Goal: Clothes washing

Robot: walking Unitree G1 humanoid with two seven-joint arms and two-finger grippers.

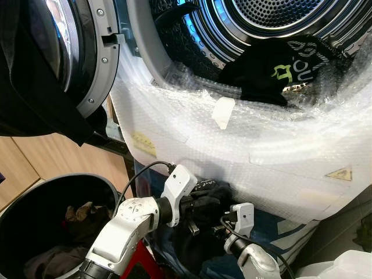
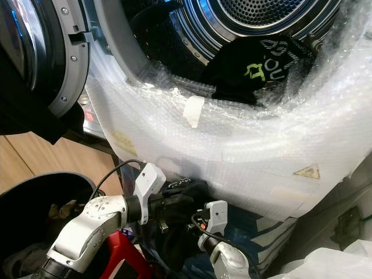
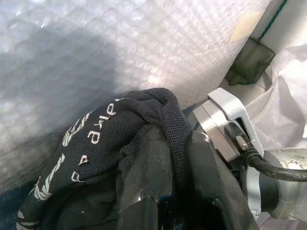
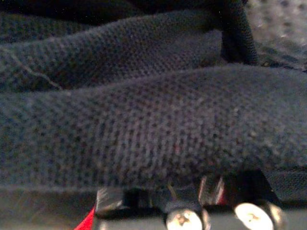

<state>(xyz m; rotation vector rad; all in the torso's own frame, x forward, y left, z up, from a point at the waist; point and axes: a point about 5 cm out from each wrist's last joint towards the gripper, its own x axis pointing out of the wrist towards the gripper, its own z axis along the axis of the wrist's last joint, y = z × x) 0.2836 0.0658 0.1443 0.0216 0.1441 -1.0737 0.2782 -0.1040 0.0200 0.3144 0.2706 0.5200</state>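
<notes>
The washing machine's drum stands open at the top, its front wrapped in bubble wrap. A black shirt with green and white print lies over the drum's lower rim. Low in front of the machine, my left gripper is shut on a black mesh garment. In the left wrist view that garment, with white lettering, drapes over my fingers. My right gripper pushes into the same garment from the right. In the right wrist view the dark mesh cloth hangs very close.
The machine's round door hangs open at the upper left, with dark cloth draped over it. A dark round laundry basket with several clothes stands at the lower left. Something red sits under my left arm. White plastic lies at the lower right.
</notes>
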